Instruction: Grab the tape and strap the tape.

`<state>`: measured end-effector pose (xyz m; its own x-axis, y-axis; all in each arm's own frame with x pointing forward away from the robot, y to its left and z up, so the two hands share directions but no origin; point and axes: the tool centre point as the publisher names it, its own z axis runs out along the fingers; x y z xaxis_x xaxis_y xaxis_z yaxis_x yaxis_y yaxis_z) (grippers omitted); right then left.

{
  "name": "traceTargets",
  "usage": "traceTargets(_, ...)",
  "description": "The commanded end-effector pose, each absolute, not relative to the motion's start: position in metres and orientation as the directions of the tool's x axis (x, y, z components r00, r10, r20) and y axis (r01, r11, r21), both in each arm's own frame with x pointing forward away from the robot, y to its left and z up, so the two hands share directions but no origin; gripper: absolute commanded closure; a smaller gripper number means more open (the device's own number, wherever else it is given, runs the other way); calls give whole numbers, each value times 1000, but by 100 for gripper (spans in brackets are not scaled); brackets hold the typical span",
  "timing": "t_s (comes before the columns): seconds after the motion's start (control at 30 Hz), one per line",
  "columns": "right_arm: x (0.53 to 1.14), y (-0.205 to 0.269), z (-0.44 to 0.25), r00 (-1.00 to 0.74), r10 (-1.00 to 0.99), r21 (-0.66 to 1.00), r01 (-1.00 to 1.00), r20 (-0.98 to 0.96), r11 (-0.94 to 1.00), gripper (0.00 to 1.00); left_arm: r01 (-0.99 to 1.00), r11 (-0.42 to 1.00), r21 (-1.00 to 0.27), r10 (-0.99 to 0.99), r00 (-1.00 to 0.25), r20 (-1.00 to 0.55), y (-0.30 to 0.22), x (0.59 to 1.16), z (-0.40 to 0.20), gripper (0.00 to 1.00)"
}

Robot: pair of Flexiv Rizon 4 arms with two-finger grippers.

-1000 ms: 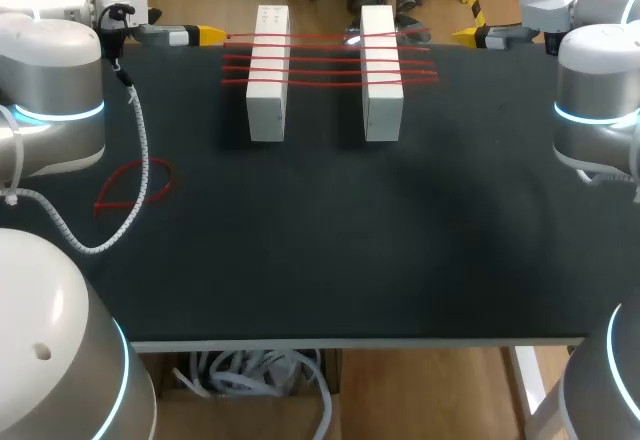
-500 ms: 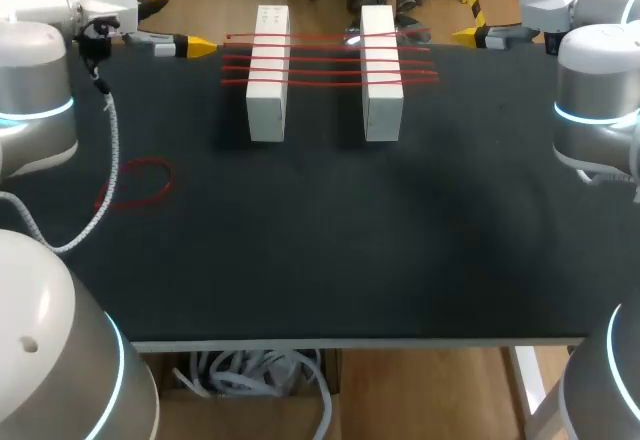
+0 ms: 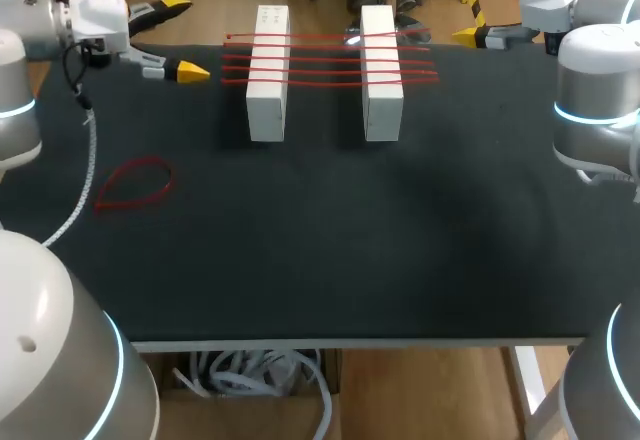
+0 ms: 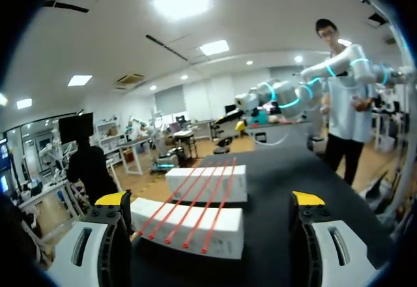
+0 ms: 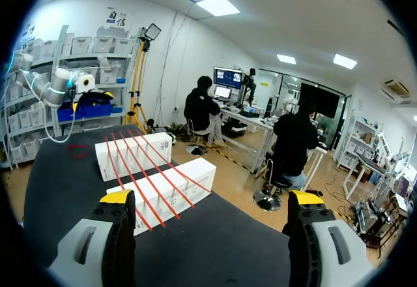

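The left claw (image 4: 210, 199) and right claw (image 5: 212, 199) gape apart, empty, at the table's (image 3: 330, 260) far corners; a red tape loop (image 3: 135, 184) lies near its left edge.

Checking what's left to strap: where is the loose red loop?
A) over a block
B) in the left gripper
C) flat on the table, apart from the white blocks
C: the red loop lies on the table, clear of the white blocks and the open left gripper.

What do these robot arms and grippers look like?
The left arm and right arm are rounded silver-grey and white shells with glowing cyan rings. The left gripper and right gripper each have two pale fingers with yellow tips. A coiled white cable hangs from the left arm.
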<state>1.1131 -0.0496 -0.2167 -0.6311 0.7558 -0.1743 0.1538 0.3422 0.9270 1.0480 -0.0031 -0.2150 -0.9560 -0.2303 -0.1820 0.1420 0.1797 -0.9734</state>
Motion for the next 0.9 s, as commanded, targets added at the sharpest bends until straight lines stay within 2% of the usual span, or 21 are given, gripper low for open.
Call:
traceTargets(0.03, 1114, -50, -216, -632, 755, 926, 156, -174, 344, 0, 160, 149, -976, -137, -974, -180, -1, 1050, -225, 0)
traceTargets(0.37, 1114, -50, -216, -632, 755, 926, 156, -174, 344, 0, 170, 126, -977, -73, -981, -180, -5, 1041, -243, 1)
traceTargets(0.43, 1114, -50, -216, -632, 755, 926, 156, -174, 344, 0, 169, 123, -978, -70, -982, -178, -5, 1040, -247, 42)
traceTargets(0.47, 1114, -50, -216, -632, 755, 926, 156, -174, 344, 0, 165, 124, -978, -67, -982, -174, -5, 1040, -249, 43)
traceTargets(0.5, 1114, -50, -216, -632, 755, 926, 156, -174, 344, 0, 163, 125, -979, -64, -983, -172, -4, 1040, -251, 49)
traceTargets(0.53, 1114, -50, -216, -632, 755, 926, 156, -174, 344, 0, 156, 130, -979, -64, -984, -165, -4, 1040, -254, 59)
traceTargets(0.63, 1114, -50, -216, -632, 755, 926, 156, -174, 344, 0, 146, 141, -979, -59, -986, -155, -3, 1041, -262, 66)
traceTargets(0.7, 1114, -50, -216, -632, 755, 926, 156, -174, 344, 0, 137, 139, -981, -56, -988, -146, -2, 1041, -266, 61)
traceTargets(0.8, 1114, -50, -216, -632, 755, 926, 156, -174, 344, 0, 125, 135, -983, -46, -990, -133, -2, 1042, -272, 63)
traceTargets(0.83, 1114, -50, -216, -632, 755, 926, 156, -174, 344, 0, 121, 135, -983, -44, -991, -128, -2, 1043, -274, 67)
traceTargets(0.9, 1114, -50, -216, -632, 755, 926, 156, -174, 344, 0, 115, 130, -985, -38, -992, -121, -2, 1044, -278, 65)
